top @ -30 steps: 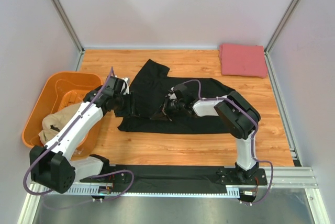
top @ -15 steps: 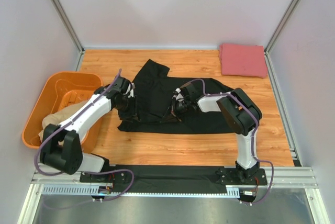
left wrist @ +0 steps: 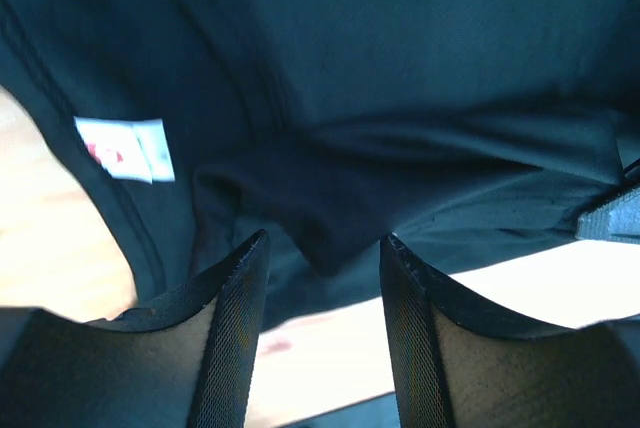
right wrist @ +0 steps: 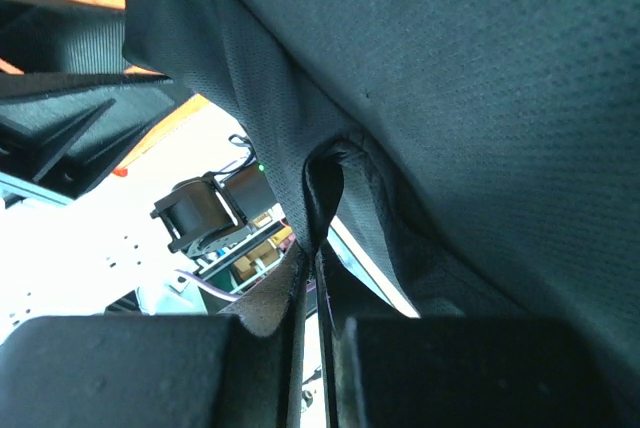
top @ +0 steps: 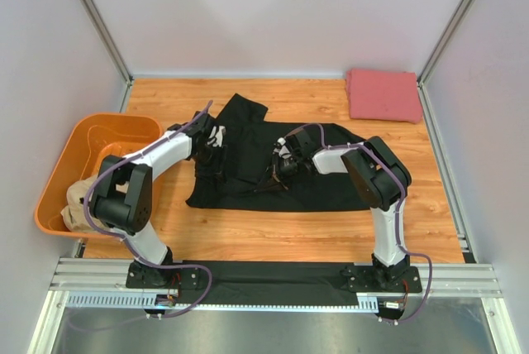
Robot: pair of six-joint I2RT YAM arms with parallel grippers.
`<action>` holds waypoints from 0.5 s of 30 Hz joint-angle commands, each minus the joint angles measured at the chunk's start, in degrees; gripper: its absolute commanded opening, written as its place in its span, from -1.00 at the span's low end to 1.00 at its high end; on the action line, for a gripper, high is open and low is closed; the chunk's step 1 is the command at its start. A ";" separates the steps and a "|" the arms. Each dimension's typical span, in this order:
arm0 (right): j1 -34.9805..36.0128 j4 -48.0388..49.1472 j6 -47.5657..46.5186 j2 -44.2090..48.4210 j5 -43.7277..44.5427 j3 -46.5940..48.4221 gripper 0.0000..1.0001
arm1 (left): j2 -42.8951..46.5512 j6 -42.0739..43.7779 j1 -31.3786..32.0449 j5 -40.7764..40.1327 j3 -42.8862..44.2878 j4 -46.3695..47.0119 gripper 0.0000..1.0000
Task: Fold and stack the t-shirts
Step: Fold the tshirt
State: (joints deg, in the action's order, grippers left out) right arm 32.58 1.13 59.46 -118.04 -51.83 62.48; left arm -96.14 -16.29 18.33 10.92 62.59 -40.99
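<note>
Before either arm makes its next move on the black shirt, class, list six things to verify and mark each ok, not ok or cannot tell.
1. Right jaws shut on a pinch of the black t-shirt: ok.
2. Left jaws gripping cloth: not ok. They stand open, with a fold at their tips near the neck label.
3. Black t-shirt lying flat: not ok, it is rumpled.
4. Pinkish-red t-shirt folded, apart in the far right corner: ok.
5. Tan t-shirt parked in the orange tub: ok.
6. How many layers the right jaws hold: cannot tell.
</note>
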 commanded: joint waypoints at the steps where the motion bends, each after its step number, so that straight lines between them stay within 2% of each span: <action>1: -0.41 1.25 -0.66 -0.88 -2.22 1.86 -0.91 | -1.42 6.36 -0.13 1.21 2.63 2.41 0.12; 8: -1.11 1.95 -0.31 -0.97 -2.83 1.86 -0.91 | -4.75 6.10 -0.13 7.44 3.86 3.46 0.08; 10: -1.11 1.95 -0.31 -0.97 -2.83 2.03 -0.92 | -5.46 5.31 -0.31 8.68 4.30 2.85 -0.03; 11: -1.11 1.95 -0.31 -0.97 -2.83 2.29 -0.92 | -5.46 4.18 -0.31 9.55 4.38 2.67 -0.11; 12: -1.11 1.95 -0.31 -0.97 -2.75 2.30 -0.92 | -5.20 3.56 -0.48 9.47 4.47 2.15 -0.36; 15: -1.20 1.69 -0.75 -0.88 -2.40 2.56 -0.92 | -3.45 0.58 -1.45 9.03 4.21 -0.04 -0.75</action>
State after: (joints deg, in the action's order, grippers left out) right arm 31.66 1.45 59.46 -118.04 -53.21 63.11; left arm -101.71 -13.45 17.93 18.04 65.01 -39.38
